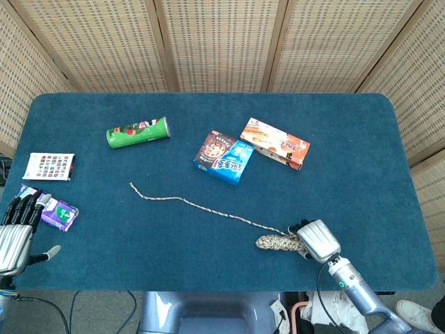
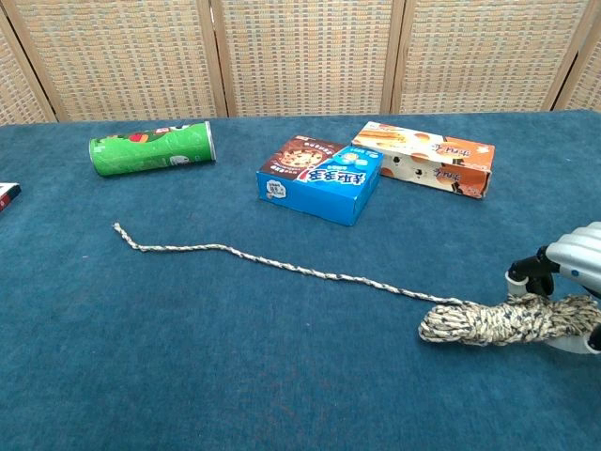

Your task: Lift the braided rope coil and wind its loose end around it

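Observation:
The braided rope coil [image 1: 277, 242] [image 2: 502, 320] lies low over the blue table near the front right. My right hand [image 1: 316, 241] [image 2: 570, 282] grips its right end, fingers wrapped around the bundle. The loose end [image 1: 188, 203] [image 2: 235, 252] trails off to the left across the cloth, its tip at mid-left. My left hand [image 1: 17, 233] hovers over the front left corner with its fingers apart and holds nothing; the chest view does not show it.
A green can [image 1: 138, 131] lies at the back left. A brown-and-blue snack box [image 1: 224, 156] and an orange box [image 1: 275, 142] sit behind the rope. A purple packet [image 1: 53, 211] and a white card [image 1: 49, 166] lie near my left hand.

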Controlling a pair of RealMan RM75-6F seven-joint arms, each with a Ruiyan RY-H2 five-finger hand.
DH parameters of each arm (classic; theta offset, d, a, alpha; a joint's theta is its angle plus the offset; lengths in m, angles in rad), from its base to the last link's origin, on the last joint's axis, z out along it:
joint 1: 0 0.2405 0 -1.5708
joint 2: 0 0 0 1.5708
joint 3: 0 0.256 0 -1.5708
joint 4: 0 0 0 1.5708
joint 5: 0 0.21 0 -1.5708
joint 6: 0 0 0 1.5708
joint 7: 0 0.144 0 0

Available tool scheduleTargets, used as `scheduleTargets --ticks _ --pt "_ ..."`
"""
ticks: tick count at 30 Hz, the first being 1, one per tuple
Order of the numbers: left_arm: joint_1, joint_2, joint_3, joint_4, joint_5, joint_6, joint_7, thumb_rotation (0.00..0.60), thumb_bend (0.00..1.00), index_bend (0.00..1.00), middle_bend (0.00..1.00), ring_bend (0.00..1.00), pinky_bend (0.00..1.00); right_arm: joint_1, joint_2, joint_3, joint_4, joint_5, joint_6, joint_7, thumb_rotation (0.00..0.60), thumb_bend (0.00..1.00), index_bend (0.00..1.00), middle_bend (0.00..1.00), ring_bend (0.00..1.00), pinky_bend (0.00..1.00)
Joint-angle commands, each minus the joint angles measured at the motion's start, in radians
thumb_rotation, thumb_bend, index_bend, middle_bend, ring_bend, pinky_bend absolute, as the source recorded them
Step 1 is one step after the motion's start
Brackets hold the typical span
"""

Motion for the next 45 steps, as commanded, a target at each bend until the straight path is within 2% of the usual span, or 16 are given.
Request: scheduleTargets --ticks 1,5,8,13,16,19,27,37,45 --pt "-0.022 -0.022 -0.011 0.032 0.002 -0.021 0.016 0.6 0.0 0.0 0.0 0.0 0.0 0.01 0.002 -0.007 0.01 -0.045 0.047 0.034 0.6 0.43 0.56 0.59 0.46 0.67" --pt "-0.102 -0.091 -0.048 0.151 0.028 -0.084 -0.003 0.6 0.0 0.0 0.0 0.0 0.0 0.032 0.013 -0.003 0.009 -0.088 0.091 0.082 0.6 0.43 0.57 0.6 0.47 0.67" --pt "-0.177 -0.144 -0.064 0.253 0.076 -0.138 -0.087 0.6 0.0 0.02 0.0 0.0 0.0 0.048 0.032 0.0 -0.003 -0.105 0.099 0.086 0.6 0.43 0.57 0.6 0.47 0.67" --pt "-0.327 -0.243 -0.085 0.414 0.13 -0.267 -0.197 0.6 0.03 0.31 0.0 0.0 0.0 0.06 0.06 -0.004 -0.041 -0.121 0.104 0.06 0.6 0.44 0.58 0.61 0.47 0.67" --pt "-0.404 -0.314 -0.097 0.514 0.139 -0.328 -0.261 0.6 0.07 0.4 0.0 0.0 0.0 0.062 0.063 -0.007 -0.051 -0.122 0.101 0.042 0.6 0.44 0.58 0.61 0.47 0.67" --pt "-0.463 -0.385 -0.1 0.611 0.144 -0.37 -0.297 0.6 0.1 0.44 0.0 0.0 0.0 0.065 0.062 -0.007 -0.055 -0.117 0.095 0.031 0.6 0.44 0.58 0.61 0.47 0.67" --pt "-0.552 -0.496 -0.086 0.748 0.121 -0.463 -0.289 0.6 0.14 0.46 0.0 0.0 0.0 0.075 0.07 -0.003 -0.077 -0.112 0.092 0.015 0.6 0.44 0.58 0.61 0.47 0.67" --pt "-0.592 -0.55 -0.076 0.839 0.064 -0.537 -0.29 0.6 0.24 0.51 0.0 0.0 0.0 0.074 0.084 -0.007 -0.101 -0.109 0.098 -0.002 0.6 0.44 0.58 0.61 0.47 0.67" --pt "-0.604 -0.578 -0.063 0.88 0.029 -0.577 -0.306 0.6 0.27 0.51 0.0 0.0 0.0 0.073 0.08 -0.009 -0.099 -0.103 0.096 -0.004 0.6 0.44 0.58 0.61 0.47 0.67"
